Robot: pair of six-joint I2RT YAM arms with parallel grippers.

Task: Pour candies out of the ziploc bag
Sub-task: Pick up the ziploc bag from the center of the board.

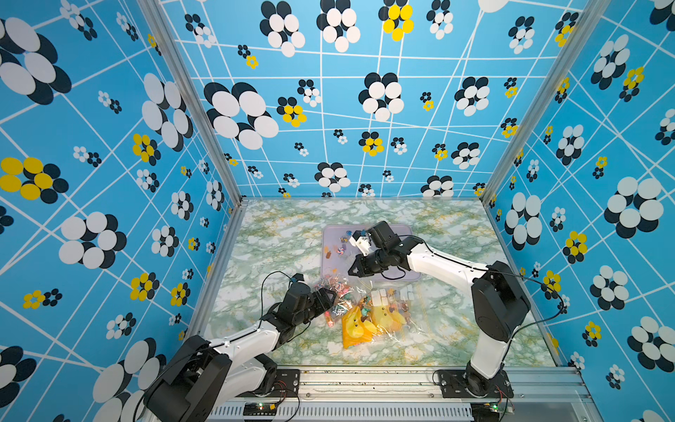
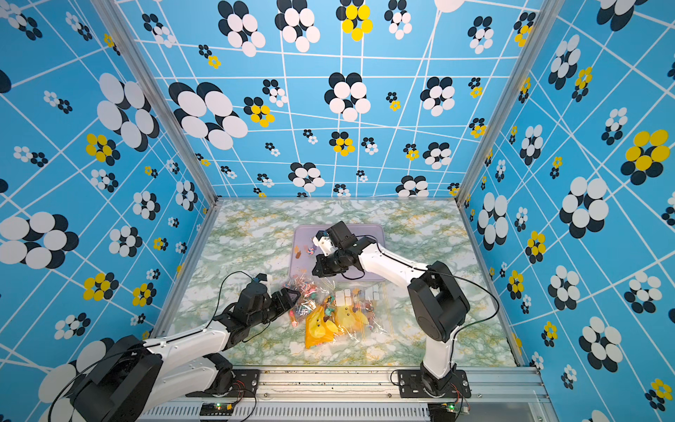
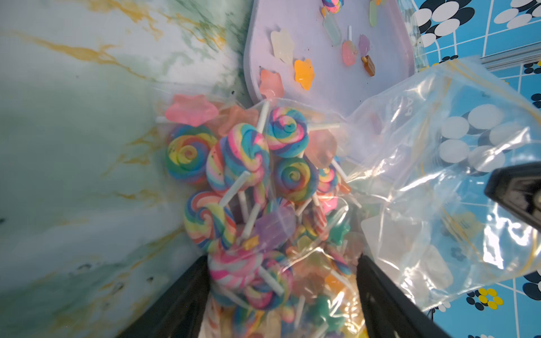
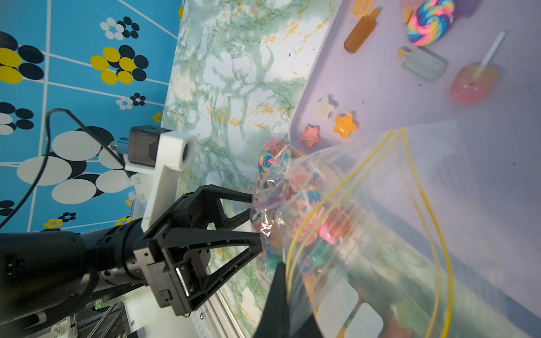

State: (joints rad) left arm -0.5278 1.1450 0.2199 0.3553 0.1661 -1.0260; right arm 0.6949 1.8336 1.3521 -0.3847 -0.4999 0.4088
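The clear ziploc bag (image 1: 398, 321) (image 2: 365, 325) lies on the marble table in front of the lavender tray (image 1: 405, 234). Swirl lollipops and star candies (image 3: 248, 164) fill its left end. My left gripper (image 3: 281, 263) (image 1: 328, 292) is open, its fingers straddling that candy-filled end. My right gripper (image 4: 279, 266) (image 1: 352, 272) is shut on the bag's yellow-zip rim (image 4: 345, 181) and holds the mouth up at the tray's near edge. A few loose candies (image 4: 345, 125) (image 1: 339, 250) lie on the tray.
Yellow packets (image 1: 356, 323) and white tabs (image 1: 380, 296) lie in another clear bag to the right. The right arm reaches over the tray (image 2: 372, 234). Blue flowered walls enclose the table on three sides, and a metal rail (image 1: 365, 380) runs along the front.
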